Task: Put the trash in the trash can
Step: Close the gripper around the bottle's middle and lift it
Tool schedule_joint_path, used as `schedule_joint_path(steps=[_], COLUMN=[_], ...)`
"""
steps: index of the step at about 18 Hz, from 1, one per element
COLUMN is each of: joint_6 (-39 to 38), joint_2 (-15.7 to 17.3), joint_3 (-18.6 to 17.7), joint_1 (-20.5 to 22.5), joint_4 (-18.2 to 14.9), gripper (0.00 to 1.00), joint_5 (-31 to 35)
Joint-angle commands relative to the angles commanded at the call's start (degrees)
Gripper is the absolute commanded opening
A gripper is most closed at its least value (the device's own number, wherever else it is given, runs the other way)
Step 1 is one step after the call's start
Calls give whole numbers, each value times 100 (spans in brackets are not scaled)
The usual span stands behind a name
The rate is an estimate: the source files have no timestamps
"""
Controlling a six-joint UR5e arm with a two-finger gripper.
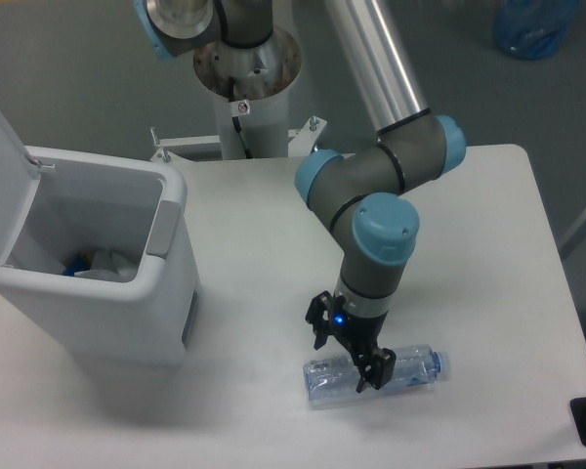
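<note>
The clear plastic bottle [376, 372] lies on its side on the white tabletop [469, 244], near the front edge, with its cap end pointing to the right. It has a bluish tint.

The gripper [350, 361] points down and is low over the middle part of the bottle. Its two black fingers are spread apart, one on the far side of the bottle and one overlapping the bottle body near its middle. It is not possible to tell if the fingers touch the plastic. A small blue light shines on the gripper body just above the fingers. The grey arm with light blue joint caps [383, 220] bends down from the top of the picture to the gripper.

The trash can [166, 293] stands at the left side of the tabletop, well apart from the bottle. It is a large white bin, and its lid [0, 161] is open and stands up at the left. A grey tab [163, 228] sits on the right wall near the rim. Inside the bin, at the bottom, a crumpled white wrapper [112, 264] is visible, with something small and blue beside it.
</note>
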Motion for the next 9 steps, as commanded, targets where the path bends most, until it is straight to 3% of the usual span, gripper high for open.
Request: schedule_joint_path(steps=[9], joint_6=[-35], joint_2=[-273], joint_3=[88], joint_1=[-229], joint_4=[18], gripper=[100], joint_5=[360])
